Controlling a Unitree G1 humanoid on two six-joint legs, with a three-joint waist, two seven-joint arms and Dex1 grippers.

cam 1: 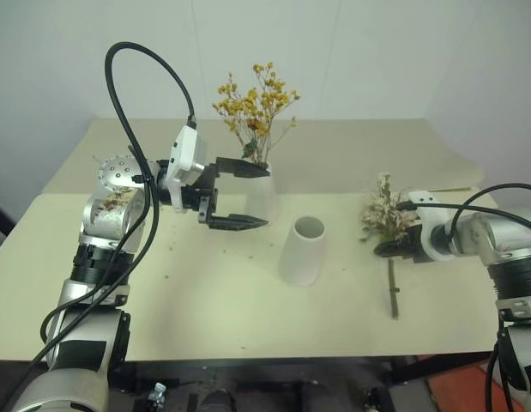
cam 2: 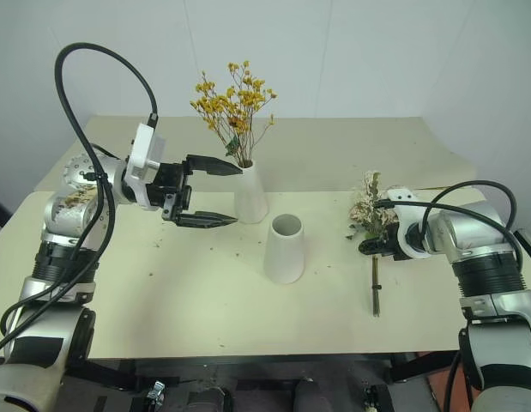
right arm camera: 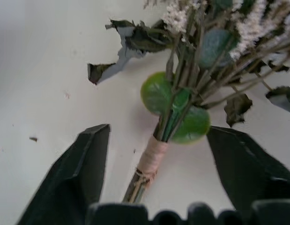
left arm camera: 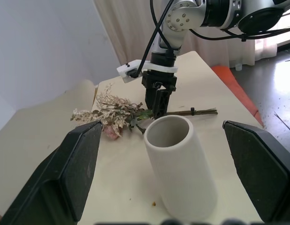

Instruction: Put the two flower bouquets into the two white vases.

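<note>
The thin yellow-orange spray (cam 1: 255,103) stands upright in the slim white vase (cam 2: 250,193) at mid-table. My left gripper (cam 1: 265,196) hovers open just left of that vase, its fingers pointing right and holding nothing. The stouter, wide-mouthed vase (cam 1: 302,251) stands empty in front. The fuller bouquet (cam 1: 383,210) of cream sprigs and green leaves lies on the table at the right, its stem (cam 1: 393,292) pointing toward the front edge. My right gripper (right arm camera: 156,154) is open, angled down over the taped stem (right arm camera: 152,159), one finger (right arm camera: 74,173) on each side and apart from it.
The cream table (cam 1: 205,300) has a seam running across it behind the vases and small flower crumbs scattered on it. An orange-red object (cam 1: 471,386) lies on the floor past the front right corner. A white wall rises behind the table.
</note>
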